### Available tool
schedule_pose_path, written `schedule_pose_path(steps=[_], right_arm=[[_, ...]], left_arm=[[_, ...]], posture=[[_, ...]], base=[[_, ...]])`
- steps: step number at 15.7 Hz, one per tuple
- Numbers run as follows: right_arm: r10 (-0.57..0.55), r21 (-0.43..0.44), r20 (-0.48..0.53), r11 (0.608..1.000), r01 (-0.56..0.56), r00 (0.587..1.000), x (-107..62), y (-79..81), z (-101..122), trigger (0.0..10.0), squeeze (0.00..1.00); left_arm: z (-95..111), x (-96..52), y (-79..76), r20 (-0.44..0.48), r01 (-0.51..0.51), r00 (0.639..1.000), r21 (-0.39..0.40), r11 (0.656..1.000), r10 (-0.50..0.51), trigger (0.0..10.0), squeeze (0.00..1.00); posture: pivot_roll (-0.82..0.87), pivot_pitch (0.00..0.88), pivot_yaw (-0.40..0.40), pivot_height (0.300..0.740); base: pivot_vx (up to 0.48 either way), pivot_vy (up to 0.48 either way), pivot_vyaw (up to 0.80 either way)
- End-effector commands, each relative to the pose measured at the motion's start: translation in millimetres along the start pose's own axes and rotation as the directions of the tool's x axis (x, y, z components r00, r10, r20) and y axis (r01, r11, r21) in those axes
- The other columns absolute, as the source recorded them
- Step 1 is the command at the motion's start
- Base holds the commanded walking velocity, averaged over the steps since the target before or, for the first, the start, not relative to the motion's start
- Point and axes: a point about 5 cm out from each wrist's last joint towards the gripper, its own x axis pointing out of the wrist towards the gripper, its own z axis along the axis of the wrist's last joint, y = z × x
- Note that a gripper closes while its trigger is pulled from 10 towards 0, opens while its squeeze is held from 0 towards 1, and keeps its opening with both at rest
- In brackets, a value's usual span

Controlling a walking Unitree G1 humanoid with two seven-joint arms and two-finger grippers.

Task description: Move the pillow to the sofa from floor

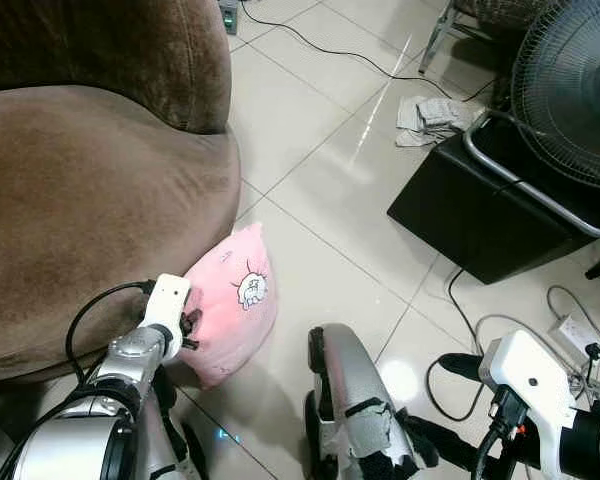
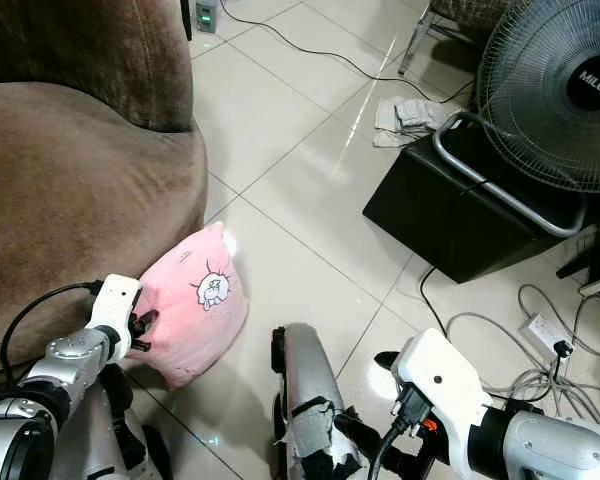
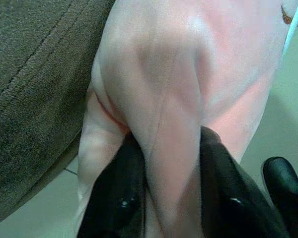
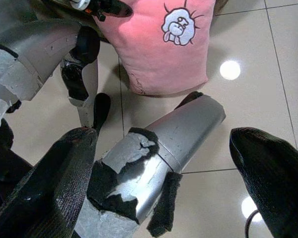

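Observation:
A pink pillow point(image 1: 235, 300) with a small cartoon print hangs from my left gripper just above the tiled floor, in front of the brown sofa point(image 1: 80, 210). My left gripper point(image 1: 188, 330) is at the pillow's left edge, shut on a fold of its pink fabric point(image 3: 171, 148); both black fingers point(image 3: 121, 198) pinch that fold. My right gripper point(image 4: 169, 163) hangs low on the right, open, with nothing between its fingers point(image 4: 268, 173). In the right wrist view the pillow point(image 4: 164, 44) is apart from it.
A black box point(image 1: 490, 215) with a standing fan point(image 1: 575, 90) on it sits at the right. Cables and a power strip point(image 1: 575, 335) lie on the floor near it. A crumpled cloth point(image 1: 430, 118) lies further back. My silver leg point(image 1: 345, 400) stands between pillow and cables.

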Motion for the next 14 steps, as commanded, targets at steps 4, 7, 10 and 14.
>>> schedule_pose_path(steps=[4,7,10,14], right_arm=[[-0.037,0.017,-0.023,0.999,0.037,0.999,-2.8,-10.3,-13,10.0,0.00],[-0.119,0.054,-0.026,0.991,0.120,0.993,3.6,-24.5,-35,10.0,0.00],[-0.231,0.083,-0.001,0.970,0.230,0.973,31.0,-36.0,-53,10.0,0.00],[-0.280,0.062,0.150,0.960,0.274,0.948,96.7,-54.8,-26,10.0,0.00]], left_arm=[[-16,-0.8,-11.1,-0.041,0.056,0.998,-0.001,0.998,-0.056,0.0,0.00],[-14,0.7,-18.1,-0.008,0.066,0.998,-0.031,0.997,-0.067,0.0,0.00],[12,5.4,-35.0,0.144,0.150,0.979,-0.004,0.989,-0.147,0.0,0.00],[82,2.6,-62.8,0.480,0.290,0.836,0.026,0.957,-0.266,0.0,0.00]], posture=[[-0.45,0.233,-0.165,0.558],[-0.38,0.223,-0.125,0.558],[-0.21,0.164,-0.043,0.558],[-0.01,0.042,0.038,0.558]], base=[[0.000,0.000,0.00],[0.000,0.000,0.00],[0.000,0.000,0.00],[0.000,0.000,0.00]])
